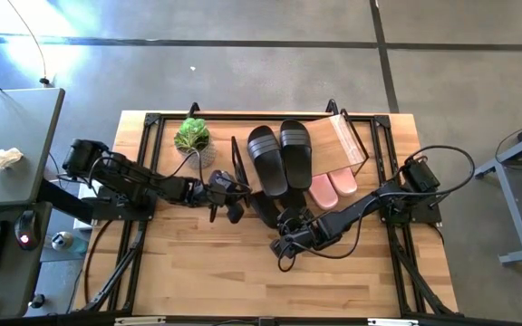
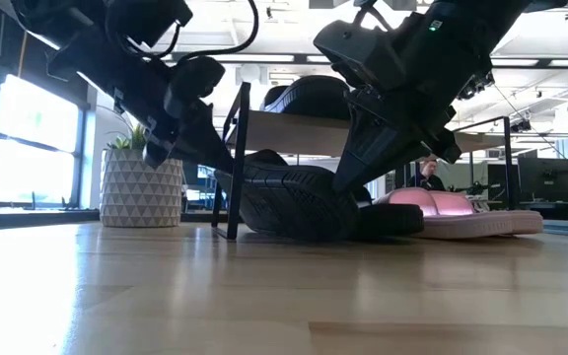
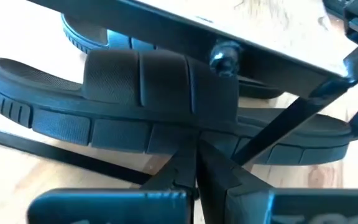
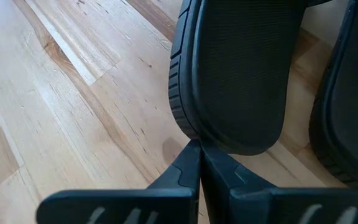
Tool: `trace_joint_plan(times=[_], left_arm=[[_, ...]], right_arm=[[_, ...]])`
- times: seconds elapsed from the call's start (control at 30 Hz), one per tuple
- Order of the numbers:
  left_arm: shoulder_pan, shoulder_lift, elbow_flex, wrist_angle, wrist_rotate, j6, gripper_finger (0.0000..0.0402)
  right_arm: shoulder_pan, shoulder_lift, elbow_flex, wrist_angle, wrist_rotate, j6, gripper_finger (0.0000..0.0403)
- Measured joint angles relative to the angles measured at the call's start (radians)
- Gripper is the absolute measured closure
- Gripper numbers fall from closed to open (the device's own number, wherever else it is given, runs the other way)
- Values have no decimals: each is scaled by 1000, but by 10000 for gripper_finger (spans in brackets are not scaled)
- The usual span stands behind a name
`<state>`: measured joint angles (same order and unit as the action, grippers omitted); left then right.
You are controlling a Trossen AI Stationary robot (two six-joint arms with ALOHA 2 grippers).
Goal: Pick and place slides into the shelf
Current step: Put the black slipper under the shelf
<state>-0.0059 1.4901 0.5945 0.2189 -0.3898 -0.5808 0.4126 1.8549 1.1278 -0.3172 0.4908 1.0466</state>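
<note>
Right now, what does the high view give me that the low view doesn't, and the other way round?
Only the high view shows the two black slides side by side on the shelf's board, the pale pink slides poking out under it, and both arm bases.

Only the low view shows the gap under the board, where a black slide lies on the table by the shelf leg, and a person beyond the table.

Both show the potted plant, the left gripper and the right gripper, both shut, down by that lower slide.
</note>
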Motion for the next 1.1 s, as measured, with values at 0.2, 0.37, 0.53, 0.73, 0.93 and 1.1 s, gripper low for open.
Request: trace_joint_plan(times=[0.2, 0.37, 0.53, 0.73, 0.93, 1.1], left_arm=[[-2, 12, 1, 3, -44, -3, 401], [29, 14, 1, -8, -49, -8, 401], [76, 46, 0, -18, -24, -29, 401], [107, 80, -2, -20, 17, -38, 401], [110, 80, -1, -50, 9, -38, 401], [134, 79, 0, -114, 1, -60, 401]], right_arm=[[0, 5, 0, 6, -1, 3, 403], [0, 16, 1, 30, 0, 0, 403], [-1, 16, 1, 37, -2, -8, 403], [0, 16, 1, 33, -13, 3, 403], [1, 16, 1, 16, 4, 8, 403], [4, 14, 1, -25, 10, -7, 403]])
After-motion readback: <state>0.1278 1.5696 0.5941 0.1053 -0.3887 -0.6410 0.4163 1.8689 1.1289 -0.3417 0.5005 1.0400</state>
